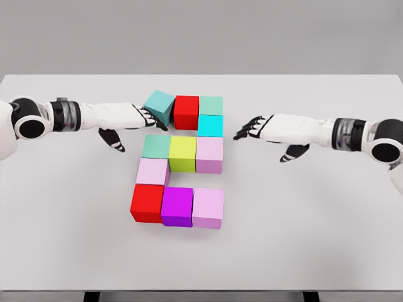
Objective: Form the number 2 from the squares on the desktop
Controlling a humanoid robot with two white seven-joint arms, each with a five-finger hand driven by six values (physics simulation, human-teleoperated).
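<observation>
The left hand (135, 119) reaches in over the table (315, 220), its dark fingertips (153, 117) against a teal cube (159, 106) that sits turned askew at the top left of the figure; whether it truly grips it I cannot tell. The right hand (261, 128) hovers just right of the cubes, fingers loosely spread, holding nothing. Eleven cubes in all: three in the top row, the tilted teal, a red cube (186, 112), a sea-green cube (211, 105); one cyan cube (210, 126) beneath the sea-green; three in the middle row, sea-green (156, 146), a yellow cube (182, 154), pink (210, 154); one pink (152, 171) below the sea-green; three along the bottom, red (147, 202), a purple cube (177, 206), pink (208, 207). By colour: two red, three pink, two sea-green, one each of the rest.
</observation>
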